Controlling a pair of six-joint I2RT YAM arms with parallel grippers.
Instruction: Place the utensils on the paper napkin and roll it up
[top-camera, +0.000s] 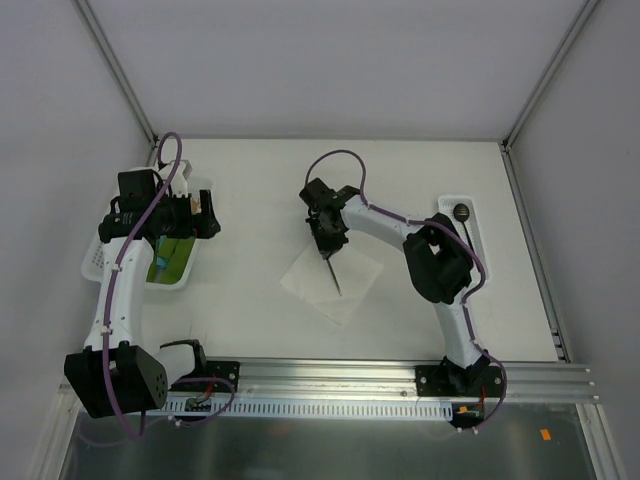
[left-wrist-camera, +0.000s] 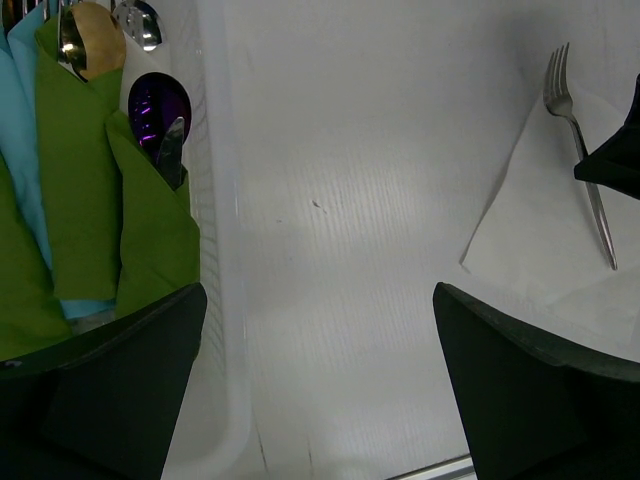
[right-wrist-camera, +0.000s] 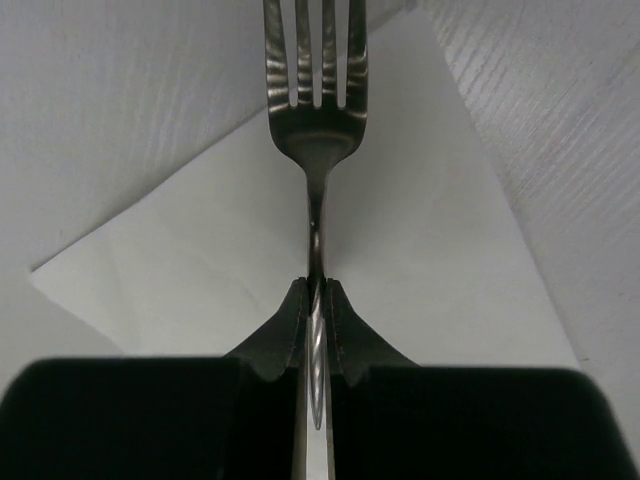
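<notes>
The white paper napkin (top-camera: 345, 285) lies at the table's middle, turned like a diamond. My right gripper (top-camera: 326, 240) is shut on the handle of the thin silver fork (top-camera: 334, 274), which is held over the napkin. In the right wrist view the fingers (right-wrist-camera: 290, 320) pinch the fork (right-wrist-camera: 315, 110) over the napkin (right-wrist-camera: 200, 260). The black spoon (top-camera: 461, 212) sits in a white tray at the right. My left gripper (top-camera: 207, 218) is open and empty over the left basket's edge; its view shows the fork (left-wrist-camera: 580, 150) and the napkin (left-wrist-camera: 540, 230) to the right.
A white basket (top-camera: 95, 262) at the left holds green and teal cloths (left-wrist-camera: 70, 180) with gold-coloured and other cutlery (left-wrist-camera: 85, 40). The white tray (top-camera: 472, 238) stands at the right. Grey walls close the table at the back and sides.
</notes>
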